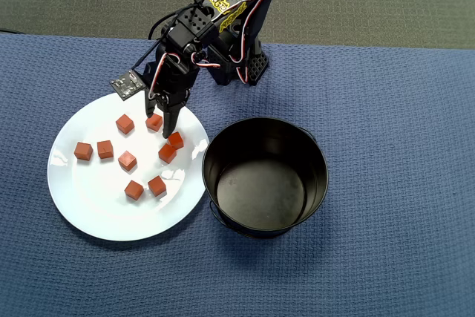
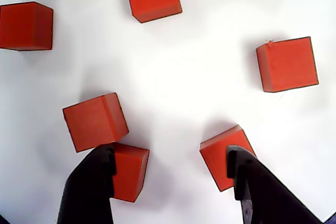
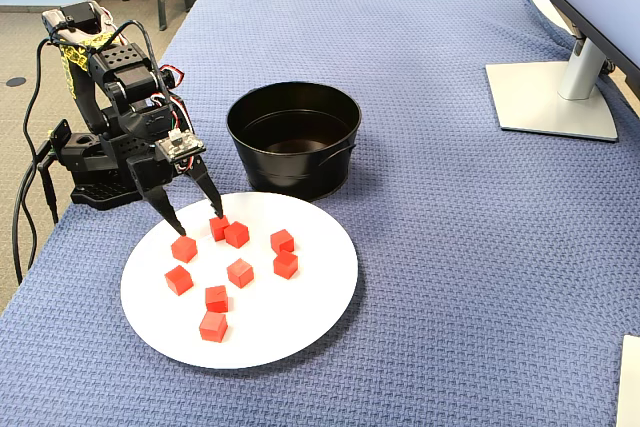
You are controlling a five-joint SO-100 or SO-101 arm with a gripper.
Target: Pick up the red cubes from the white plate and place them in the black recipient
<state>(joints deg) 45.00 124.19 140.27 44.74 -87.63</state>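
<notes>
Nine red cubes [image 3: 240, 272] lie scattered on the white plate [image 3: 310, 322], which sits just beside the black pot [image 3: 300, 162] on a blue woven cloth [image 3: 450, 247]. The gripper [image 3: 197, 219] hangs low over the plate's far edge, fingers spread apart and grasping nothing; in the wrist view, one cube shows at each fingertip [image 2: 94, 182].

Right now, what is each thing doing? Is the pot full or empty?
black pot: upright, empty.
white plate: flat on the cloth, holding all nine cubes.
red cubes: loose on the plate, none lifted.
gripper: open, low over the plate, fingertips beside two cubes.
</notes>
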